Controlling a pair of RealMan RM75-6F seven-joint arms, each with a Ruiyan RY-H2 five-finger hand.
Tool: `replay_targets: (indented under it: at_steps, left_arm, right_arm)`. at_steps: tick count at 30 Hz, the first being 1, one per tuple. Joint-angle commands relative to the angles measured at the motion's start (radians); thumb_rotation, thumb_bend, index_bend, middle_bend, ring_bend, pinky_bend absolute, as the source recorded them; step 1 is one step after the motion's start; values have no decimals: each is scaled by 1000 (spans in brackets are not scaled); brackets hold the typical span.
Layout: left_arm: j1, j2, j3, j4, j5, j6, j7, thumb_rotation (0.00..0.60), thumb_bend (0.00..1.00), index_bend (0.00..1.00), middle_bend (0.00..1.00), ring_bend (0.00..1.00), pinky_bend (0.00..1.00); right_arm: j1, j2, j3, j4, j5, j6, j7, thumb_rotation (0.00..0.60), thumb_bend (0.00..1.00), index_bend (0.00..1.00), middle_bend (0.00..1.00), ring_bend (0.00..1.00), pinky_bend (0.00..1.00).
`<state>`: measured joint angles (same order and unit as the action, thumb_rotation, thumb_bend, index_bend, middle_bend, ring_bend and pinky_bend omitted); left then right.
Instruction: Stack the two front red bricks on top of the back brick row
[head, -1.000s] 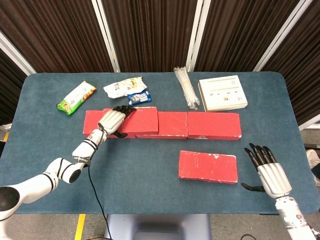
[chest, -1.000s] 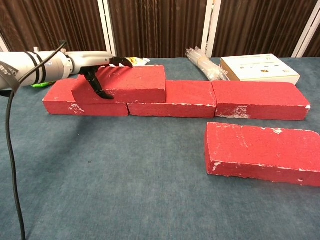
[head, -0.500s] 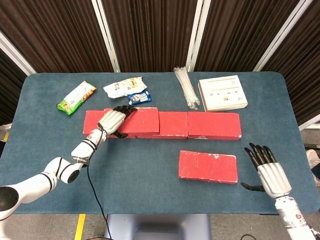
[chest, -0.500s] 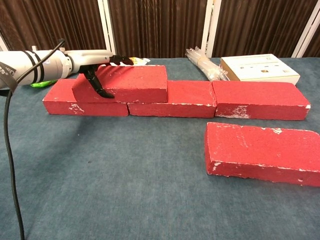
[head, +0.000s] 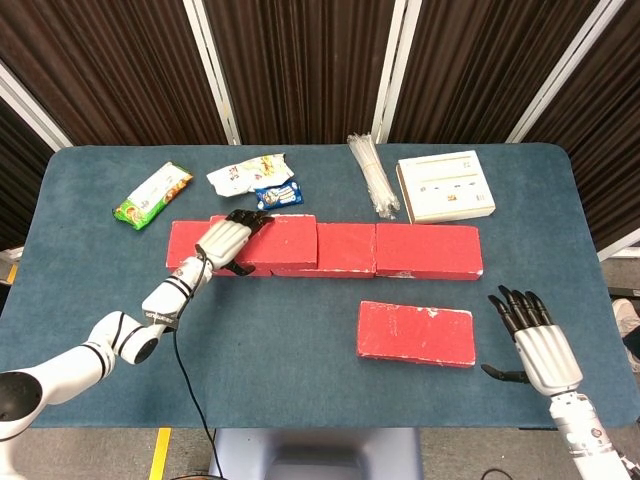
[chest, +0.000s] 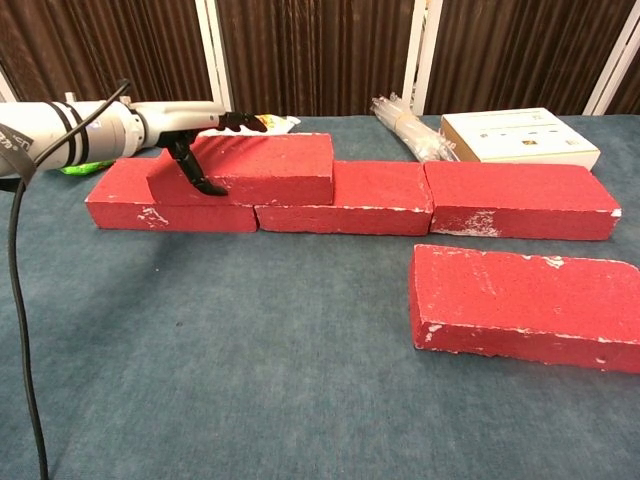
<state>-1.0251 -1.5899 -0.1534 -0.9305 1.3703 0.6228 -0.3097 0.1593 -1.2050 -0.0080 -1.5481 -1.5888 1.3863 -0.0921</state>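
The first red brick (chest: 250, 167) is being held by the left hand (head: 228, 241) on the back row (chest: 400, 198), having stayed nearly still since a half-second earlier. The second brick (head: 416, 333) is being left untouched; the right hand (head: 533, 345) is being kept spread and empty.

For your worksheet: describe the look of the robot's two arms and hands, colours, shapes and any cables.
Both hands, left hand and right hand, have white ribbed backs and black fingers. The left arm is glossy white with rounded segments and dark joint bands; a thin black cable hangs from it.

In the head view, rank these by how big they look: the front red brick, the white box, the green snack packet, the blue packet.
1. front red brick
2. white box
3. green snack packet
4. blue packet
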Motion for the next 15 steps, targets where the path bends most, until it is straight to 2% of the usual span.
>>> replay_targets:
  at_steps: [1, 9, 12, 15]
  left_arm:
    - [-1, 3, 5, 1, 3, -9, -16, 600, 254, 0, 0, 0, 36]
    - [15, 18, 9, -16, 35, 64, -18, 600, 254, 0, 0, 0, 25]
    - [47, 59, 23, -76, 61, 138, 12, 600, 255, 0, 0, 0, 23]
    - [113, 132, 56, -189, 87, 231, 72, 600, 252, 0, 0, 0, 23]
  right_arm:
    - [0, -1, 0, 1, 0, 0, -1, 533, 121, 0, 0, 0, 0]
    - [2, -4, -1, 2, -3, -2, -4, 533, 121, 0, 0, 0, 0]
    - [7, -1, -12, 3, -23, -7, 19, 533, 121, 0, 0, 0, 0]
    - [18, 12, -34, -6, -52, -30, 67, 532, 121, 0, 0, 0, 0]
